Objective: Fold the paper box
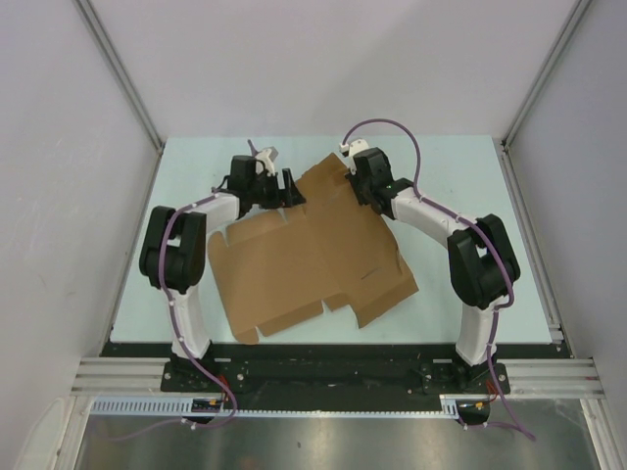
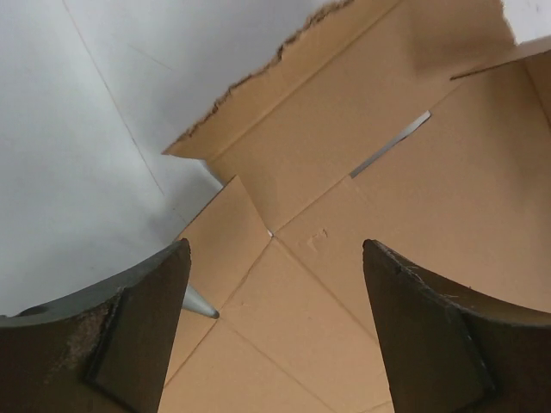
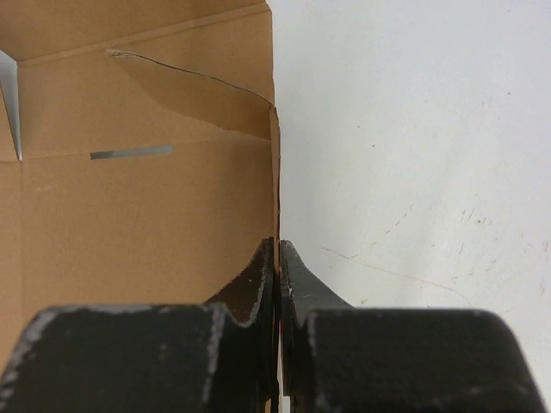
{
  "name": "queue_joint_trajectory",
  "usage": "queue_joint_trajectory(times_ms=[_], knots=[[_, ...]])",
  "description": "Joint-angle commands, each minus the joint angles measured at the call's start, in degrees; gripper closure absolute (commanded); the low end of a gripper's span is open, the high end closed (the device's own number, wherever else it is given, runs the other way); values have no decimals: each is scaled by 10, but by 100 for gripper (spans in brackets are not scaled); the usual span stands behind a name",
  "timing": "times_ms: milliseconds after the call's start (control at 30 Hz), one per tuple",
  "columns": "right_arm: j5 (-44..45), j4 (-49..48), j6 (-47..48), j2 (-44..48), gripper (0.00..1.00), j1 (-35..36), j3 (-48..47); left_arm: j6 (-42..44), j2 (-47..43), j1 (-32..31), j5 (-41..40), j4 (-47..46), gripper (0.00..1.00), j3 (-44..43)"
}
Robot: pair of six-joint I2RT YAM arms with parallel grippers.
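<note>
The paper box (image 1: 313, 259) lies on the table (image 1: 451, 166), between left arm (image 1: 176, 250) and right arm (image 1: 480, 259).

Robot lab cell, white panel walls (image 1: 323, 59), aluminium frame rails (image 1: 118, 70), pale table (image 1: 460, 166), slotted cable duct (image 1: 137, 403)

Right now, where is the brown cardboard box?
In the top view, the paper box lies unfolded in the middle of the table between both arms. The right fingers pinch its far edge, and the open left fingers hover over its far-left part.
</note>
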State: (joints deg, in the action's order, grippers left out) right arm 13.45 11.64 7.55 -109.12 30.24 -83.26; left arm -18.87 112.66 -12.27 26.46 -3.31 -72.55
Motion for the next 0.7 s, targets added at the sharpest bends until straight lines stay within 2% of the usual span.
queue_joint_trajectory(times_ms=[0,200,400,600,667], knots=[[-8,-18,-2,11,100,-2,-9,31,21,-4,45,7,16,-13],[-13,-16,-3,12,100,0,-10,58,20,-12,-17,-3,17,-5],[-14,-19,-4,15,100,0,-6,64,-19,-10,-55,-38,12,22],[-15,-21,-4,15,100,1,-5,65,6,-9,-57,-22,13,13],[-14,-19,-4,15,100,1,-5,60,12,-10,-41,-23,17,11]])
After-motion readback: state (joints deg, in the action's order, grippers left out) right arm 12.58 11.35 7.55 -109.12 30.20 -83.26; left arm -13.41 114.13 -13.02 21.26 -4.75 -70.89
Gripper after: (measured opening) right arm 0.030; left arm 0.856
